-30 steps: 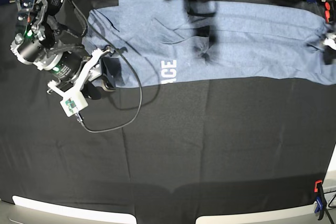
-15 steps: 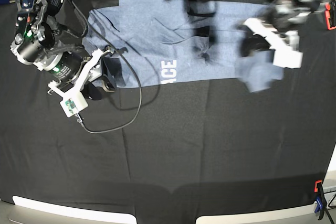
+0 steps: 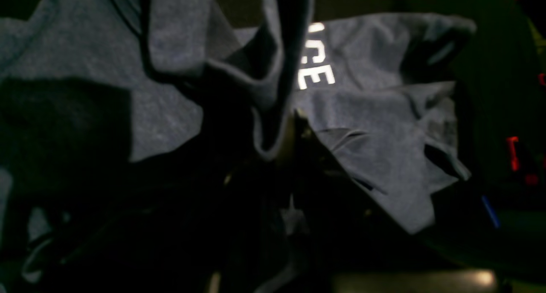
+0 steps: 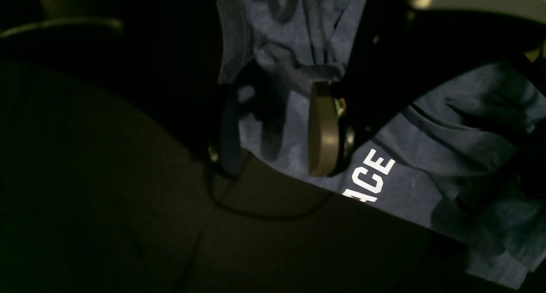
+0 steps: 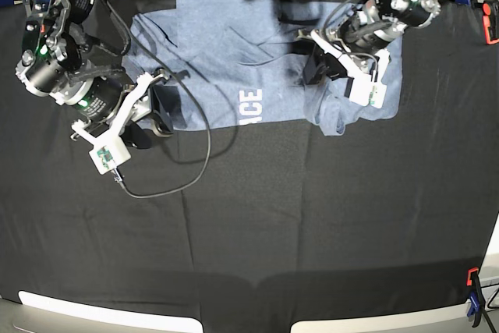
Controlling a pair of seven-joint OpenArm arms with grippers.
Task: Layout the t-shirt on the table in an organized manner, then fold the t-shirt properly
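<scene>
T-shirt [image 5: 234, 60]: far on surface [image 5: 312, 216], partly folded; hem pinched by left gripper [image 5: 323, 68]; right gripper [image 5: 160, 111] spread; folding unfinished.

Left gripper [image 5: 326, 76] clamped closed, right gripper [image 4: 277, 126] jaws parted

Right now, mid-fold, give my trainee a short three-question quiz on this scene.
1. True or false: the left claw is shut on the t-shirt.
2. Which white letters show on the shirt: (a) ACE (b) RUN (c) TEAM?
3. The right claw stands ____ over the shirt's edge, gripping nothing.

Key: 1 true, cloth is pinched and carried over the shirt. 2 a. 3 open, with its fingers apart above the black table.
</scene>
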